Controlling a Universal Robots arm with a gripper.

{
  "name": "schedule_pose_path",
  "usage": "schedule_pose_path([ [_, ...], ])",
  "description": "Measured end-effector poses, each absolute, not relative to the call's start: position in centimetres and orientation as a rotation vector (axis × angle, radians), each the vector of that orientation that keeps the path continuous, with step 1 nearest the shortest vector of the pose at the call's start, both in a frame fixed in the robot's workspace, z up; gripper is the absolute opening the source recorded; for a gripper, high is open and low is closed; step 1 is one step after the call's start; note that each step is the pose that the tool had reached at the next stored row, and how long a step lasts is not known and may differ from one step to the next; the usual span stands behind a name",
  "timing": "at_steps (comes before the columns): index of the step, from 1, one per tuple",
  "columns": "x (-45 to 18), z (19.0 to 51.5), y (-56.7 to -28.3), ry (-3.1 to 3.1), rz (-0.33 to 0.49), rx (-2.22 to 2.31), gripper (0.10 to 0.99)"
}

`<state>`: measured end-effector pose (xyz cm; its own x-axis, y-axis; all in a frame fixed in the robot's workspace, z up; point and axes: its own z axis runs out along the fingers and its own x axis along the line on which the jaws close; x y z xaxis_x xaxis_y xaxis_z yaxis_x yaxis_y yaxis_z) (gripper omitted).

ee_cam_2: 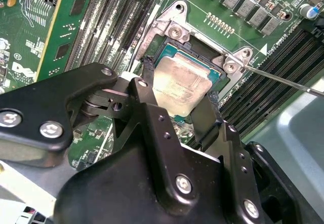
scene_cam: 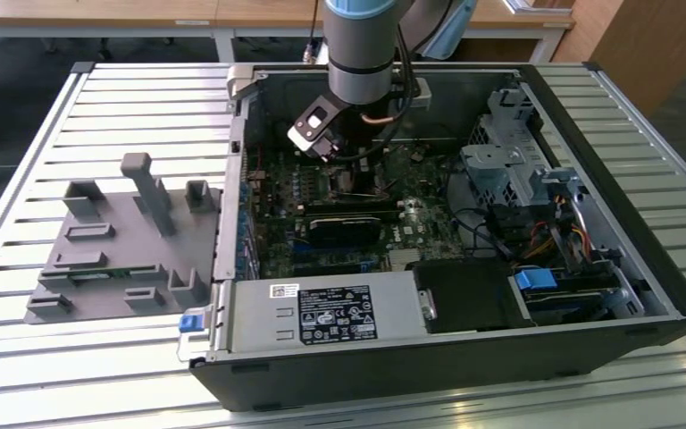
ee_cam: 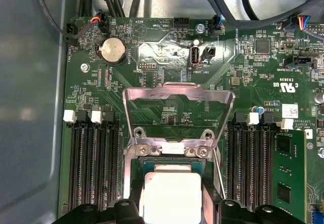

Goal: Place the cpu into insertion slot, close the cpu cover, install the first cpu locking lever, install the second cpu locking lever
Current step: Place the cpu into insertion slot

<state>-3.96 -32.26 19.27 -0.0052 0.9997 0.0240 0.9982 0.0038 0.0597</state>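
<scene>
In both wrist views the cpu [ee_cam_2: 183, 88] [ee_cam: 170, 196], a pale silvery square chip, lies level over the insertion slot [ee_cam_2: 198, 62] [ee_cam: 167, 162]. Whether it is fully seated I cannot tell. My gripper [ee_cam_2: 179, 95] [ee_cam: 171, 206] is shut on it, one black finger [ee_cam_2: 147, 84] against each side. The cpu cover [ee_cam: 178, 89], a silvery frame with a cut-out middle, stands swung open beyond the socket. A thin locking lever [ee_cam_2: 286, 80] [ee_cam: 218, 169] juts out unlatched beside the socket. In the exterior view the gripper [scene_cam: 349, 174] reaches down into the open computer case.
Black memory slots [ee_cam: 93, 168] flank the socket. A black heatsink block [scene_cam: 343, 228], a power supply [scene_cam: 319, 315] and a drive cage with cables [scene_cam: 516, 170] crowd the case. A grey fixture [scene_cam: 117, 241] sits on the slatted table at the exterior view's left.
</scene>
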Motion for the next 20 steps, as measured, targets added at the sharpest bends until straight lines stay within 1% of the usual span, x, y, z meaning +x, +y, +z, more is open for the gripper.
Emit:
schedule_pose_path([
  [4,-3.96,19.26,-32.26,2.208,0.093,2.198,0.553],
  [5,-3.96,19.26,-32.26,2.208,0.092,2.198,0.612],
  [20,-3.99,19.35,-31.96,2.202,0.092,2.203,0.612],
])
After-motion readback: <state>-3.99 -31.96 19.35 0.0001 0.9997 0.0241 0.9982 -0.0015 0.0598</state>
